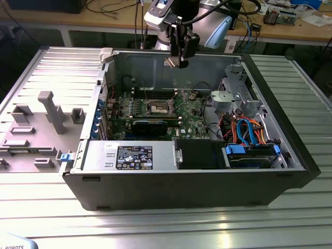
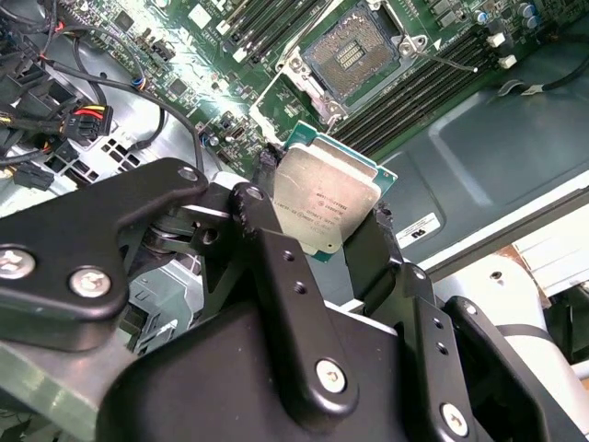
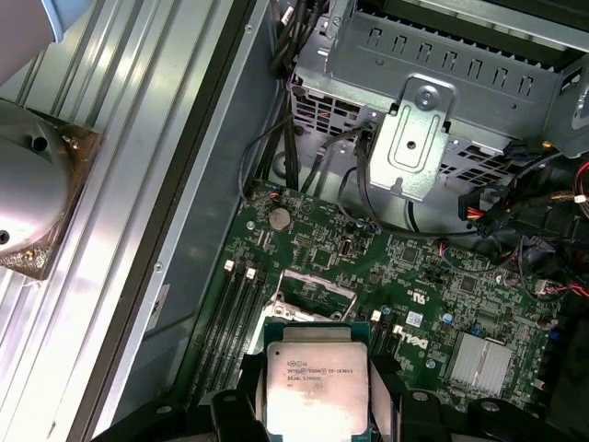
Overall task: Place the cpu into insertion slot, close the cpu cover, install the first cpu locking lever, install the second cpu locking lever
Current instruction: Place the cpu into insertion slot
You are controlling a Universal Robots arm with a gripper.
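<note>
The cpu (image 1: pixel 175 61) hangs in the pincer (image 1: pixel 181 54), in the air over the open computer case (image 1: pixel 207 181) and well clear of the green board (image 1: pixel 193 117) inside it. The exterior view alone takes in the whole setting: the case lies on its side on a ribbed metal counter (image 1: pixel 155 218). The insertion slot (image 1: pixel 160 108) sits near the middle of the board, its dark centre uncovered, lower in the picture than the chip and apart from it.

In the second wrist view the grip shows plainly. The pincer (image 2: pixel 322 219) is clenched on the cpu (image 2: pixel 322 204), with 2 black fingers (image 2: pixel 276 267) pressed against opposite edges. The shiny silver top faces the camera and the chip is tilted. Beyond it lies the insertion slot (image 2: pixel 354 51), open and holding nothing, with long black memory slots (image 2: pixel 433 83) running beside it – detail the exterior view leaves too small to judge.

The first wrist view looks down past the held cpu (image 3: pixel 316 391), square-on between the tips of the pincer (image 3: pixel 316 410). It adds the far side of the case – a silver drive cage (image 3: pixel 442 74), a round coin cell (image 3: pixel 280 218) on the board, and a finned heatsink (image 3: pixel 483 359).
</note>
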